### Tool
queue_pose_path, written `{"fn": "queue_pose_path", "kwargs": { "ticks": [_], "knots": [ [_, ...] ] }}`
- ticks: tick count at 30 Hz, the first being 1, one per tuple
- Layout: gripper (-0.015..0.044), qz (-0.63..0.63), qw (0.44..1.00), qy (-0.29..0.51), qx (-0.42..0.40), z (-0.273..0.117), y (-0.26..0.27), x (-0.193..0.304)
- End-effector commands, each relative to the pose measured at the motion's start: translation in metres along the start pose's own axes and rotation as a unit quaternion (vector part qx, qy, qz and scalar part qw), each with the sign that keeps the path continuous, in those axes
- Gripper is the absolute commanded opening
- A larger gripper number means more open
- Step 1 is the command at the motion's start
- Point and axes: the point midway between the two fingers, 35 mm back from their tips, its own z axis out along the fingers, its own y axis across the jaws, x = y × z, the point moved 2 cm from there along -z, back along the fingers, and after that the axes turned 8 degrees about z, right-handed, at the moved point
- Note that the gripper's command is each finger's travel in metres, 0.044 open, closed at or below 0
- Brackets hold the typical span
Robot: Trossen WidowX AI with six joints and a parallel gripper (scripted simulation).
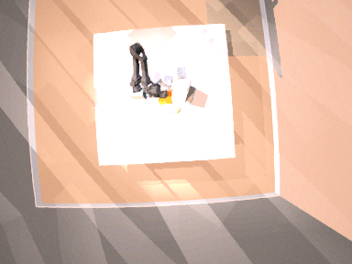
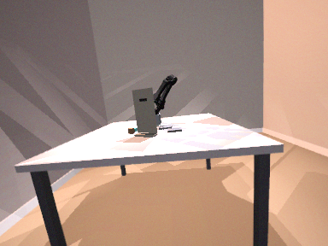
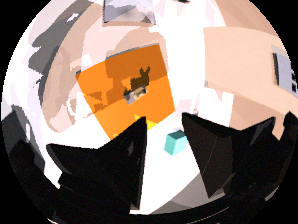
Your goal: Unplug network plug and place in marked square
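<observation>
The orange marked square [image 1: 162, 101] [image 3: 100, 85] lies on the table beside the upright panel [image 1: 181, 89] [image 2: 145, 115]. A small grey and beige thing [image 3: 132, 95], which looks like the plug, lies inside the square in the wrist view, with a dark shadow beside it. Its tab is too small to make out. My gripper [image 1: 165, 94] [image 3: 164, 119] is partly open, with nothing between its fingertips. It is over the square's side, apart from the plug in the wrist view. The panel hides it in the exterior view. The socket's front is not clearly visible.
A teal block [image 3: 174, 143] lies near the square, and a brown block [image 2: 131, 131] stands beside the panel's foot. A grey box [image 1: 181, 72] [image 3: 128, 12] lies behind the square. A flat dark thing [image 2: 174, 130] lies right of the panel in the exterior view.
</observation>
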Motion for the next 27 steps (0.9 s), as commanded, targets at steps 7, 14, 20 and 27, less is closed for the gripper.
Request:
{"fn": "queue_pose_path", "kwargs": {
  "ticks": [7, 14, 20, 27],
  "knots": [
    [0.0156, -0.006, 1.000, -0.001, 0.004, -0.007, -0.009, 0.000],
    [0.0156, -0.006, 1.000, -0.001, 0.004, -0.012, -0.012, 0.000],
    [0.0156, -0.006, 1.000, -0.001, 0.004, -0.016, -0.015, -0.001],
    [0.0156, -0.006, 1.000, -0.001, 0.004, -0.022, -0.017, -0.001]
  ]
}}
